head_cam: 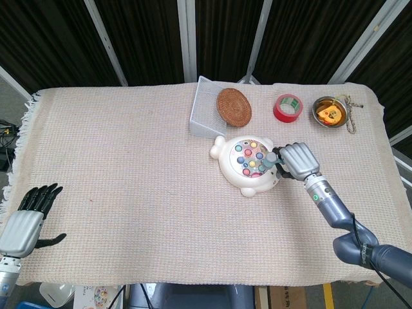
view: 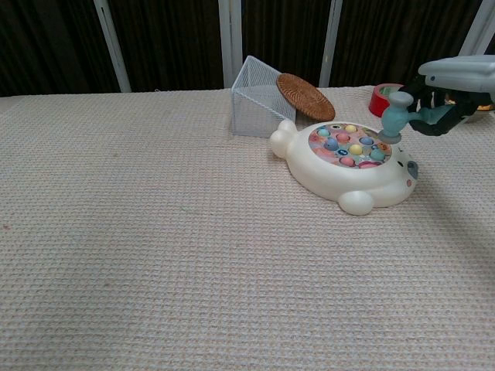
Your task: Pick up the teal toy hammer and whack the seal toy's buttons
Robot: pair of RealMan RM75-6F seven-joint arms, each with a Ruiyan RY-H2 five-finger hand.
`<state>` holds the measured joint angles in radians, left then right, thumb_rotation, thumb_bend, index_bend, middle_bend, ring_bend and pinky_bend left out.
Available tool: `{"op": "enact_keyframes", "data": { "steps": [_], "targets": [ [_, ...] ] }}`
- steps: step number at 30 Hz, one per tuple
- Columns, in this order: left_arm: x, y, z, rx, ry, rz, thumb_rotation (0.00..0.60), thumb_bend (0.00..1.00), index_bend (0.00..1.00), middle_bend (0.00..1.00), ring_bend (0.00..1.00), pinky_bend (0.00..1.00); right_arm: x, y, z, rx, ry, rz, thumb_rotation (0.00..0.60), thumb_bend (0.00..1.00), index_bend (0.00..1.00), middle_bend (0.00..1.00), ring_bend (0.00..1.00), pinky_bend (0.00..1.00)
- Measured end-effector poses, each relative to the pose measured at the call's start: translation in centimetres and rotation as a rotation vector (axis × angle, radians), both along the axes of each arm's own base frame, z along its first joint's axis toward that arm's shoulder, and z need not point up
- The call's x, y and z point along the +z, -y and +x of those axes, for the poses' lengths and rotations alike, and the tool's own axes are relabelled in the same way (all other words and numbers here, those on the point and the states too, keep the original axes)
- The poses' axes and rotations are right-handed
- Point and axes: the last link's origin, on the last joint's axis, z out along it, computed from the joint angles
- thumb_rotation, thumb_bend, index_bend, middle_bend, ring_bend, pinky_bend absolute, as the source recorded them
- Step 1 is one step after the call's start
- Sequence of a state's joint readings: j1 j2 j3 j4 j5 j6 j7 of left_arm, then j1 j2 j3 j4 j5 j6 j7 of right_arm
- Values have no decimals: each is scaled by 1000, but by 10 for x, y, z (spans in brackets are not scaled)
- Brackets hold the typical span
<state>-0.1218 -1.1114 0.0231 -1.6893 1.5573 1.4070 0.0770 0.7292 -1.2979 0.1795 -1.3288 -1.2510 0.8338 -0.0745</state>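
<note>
Right of centre in the head view, the seal toy (head_cam: 247,165) lies on the cloth, its buttons facing up. Just right of it, the right hand (head_cam: 297,161) grips the teal toy hammer (view: 396,114), head raised above the right-side buttons. At lower left, the left hand (head_cam: 26,217) rests open, far away.
</note>
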Motion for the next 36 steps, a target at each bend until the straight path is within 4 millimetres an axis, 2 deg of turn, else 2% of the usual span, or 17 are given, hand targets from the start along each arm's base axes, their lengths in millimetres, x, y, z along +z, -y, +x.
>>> {"op": "enact_keyframes", "data": {
  "steps": [8, 14, 22, 36],
  "targets": [
    [1, 2, 2, -3, -5, 2, 600, 46, 0, 0, 0, 0, 7, -10, -32, -82, 38, -8, 600, 783, 946, 799, 661, 533],
    [2, 4, 4, -6, -10, 7, 600, 46, 0, 0, 0, 0, 5, -16, -59, -143, 69, -10, 600, 783, 897, 799, 619, 526],
    [4, 7, 8, -7, -18, 15, 600, 46, 0, 0, 0, 0, 2, -20, -91, -197, 98, -15, 600, 782, 884, 795, 605, 500],
    [6, 10, 12, -7, -28, 19, 600, 46, 0, 0, 0, 0, -13, -22, -122, -235, 129, -3, 600, 783, 815, 745, 550, 438]
  ]
}}
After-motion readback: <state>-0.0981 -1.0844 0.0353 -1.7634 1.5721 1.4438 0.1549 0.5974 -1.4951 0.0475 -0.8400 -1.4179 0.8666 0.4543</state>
